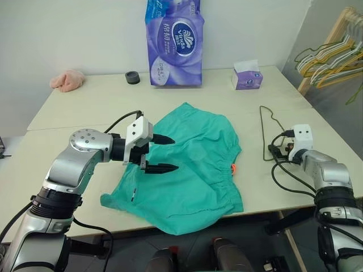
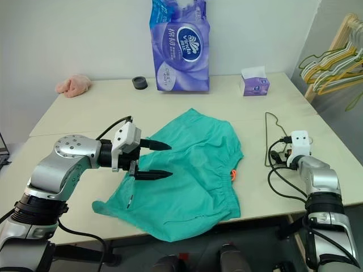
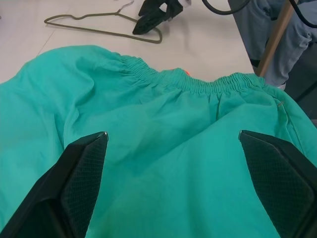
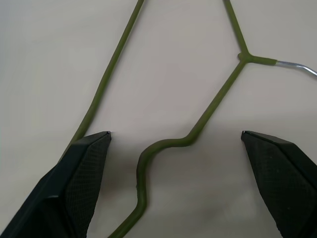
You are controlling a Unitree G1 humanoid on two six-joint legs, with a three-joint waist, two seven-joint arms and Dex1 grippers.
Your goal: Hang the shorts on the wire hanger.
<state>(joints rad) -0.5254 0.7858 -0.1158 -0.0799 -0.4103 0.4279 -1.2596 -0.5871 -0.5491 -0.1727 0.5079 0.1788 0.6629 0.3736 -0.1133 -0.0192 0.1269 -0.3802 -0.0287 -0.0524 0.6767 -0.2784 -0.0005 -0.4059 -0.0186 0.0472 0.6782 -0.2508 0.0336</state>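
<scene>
While the shorts lie flat at the table's front edge, one leg drooping over it, the left gripper hovers above them, fingers spread and holding nothing. Near the right edge, the right gripper stands wide apart over the wire hanger, gripping nothing.
</scene>
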